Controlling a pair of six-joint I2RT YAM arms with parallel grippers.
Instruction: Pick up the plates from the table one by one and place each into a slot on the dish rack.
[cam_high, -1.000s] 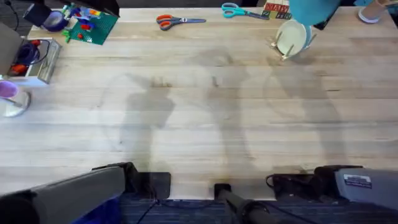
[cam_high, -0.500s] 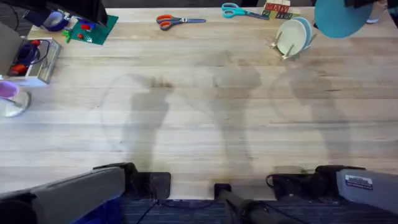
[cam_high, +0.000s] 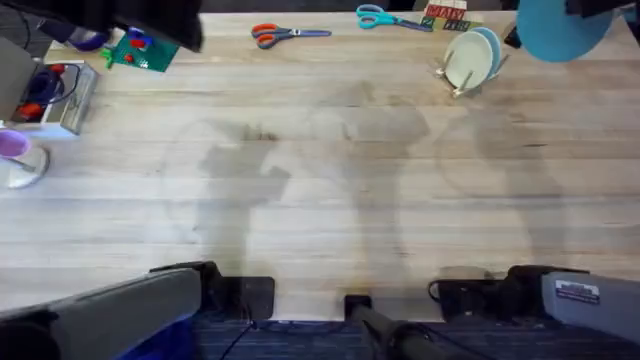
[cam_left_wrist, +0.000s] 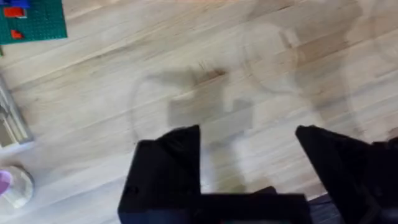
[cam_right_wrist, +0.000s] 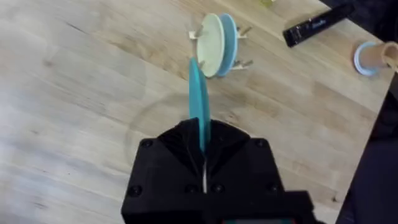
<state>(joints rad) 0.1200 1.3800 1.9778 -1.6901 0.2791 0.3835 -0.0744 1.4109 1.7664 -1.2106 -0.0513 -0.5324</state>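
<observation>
Soft shadows, dark floor strip (cam_high: 300, 335).

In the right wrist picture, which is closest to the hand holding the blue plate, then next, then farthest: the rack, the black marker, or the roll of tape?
From the right gripper, which holds a blue plate on edge:
1. The dish rack, straight ahead, with two plates standing in it.
2. The black marker, beyond and off to one side.
3. The tape roll, out at the table's far edge.
</observation>
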